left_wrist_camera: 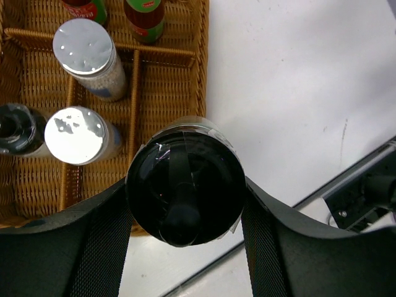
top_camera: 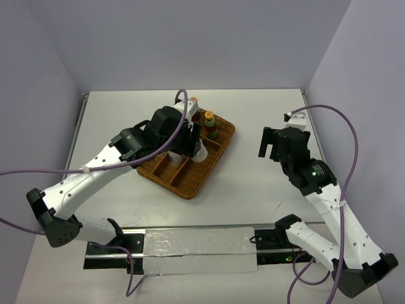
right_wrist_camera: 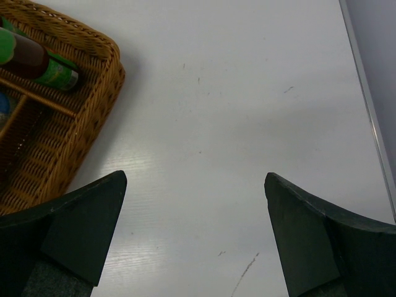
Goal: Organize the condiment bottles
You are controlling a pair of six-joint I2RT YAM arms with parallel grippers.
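Observation:
My left gripper is shut on a pale cream bottle with a black cap and holds it upright over the right part of the wicker tray. In the left wrist view, two silver-lidded shakers stand in the middle slot. A second black-capped bottle stands at the left, and two red sauce bottles at the far end. My right gripper is open and empty over bare table to the right of the tray; it also shows in the right wrist view.
The brown wicker four-compartment tray lies at an angle in the middle of the white table. Its corner with a red sauce bottle shows at the upper left of the right wrist view. Grey walls close the back and sides.

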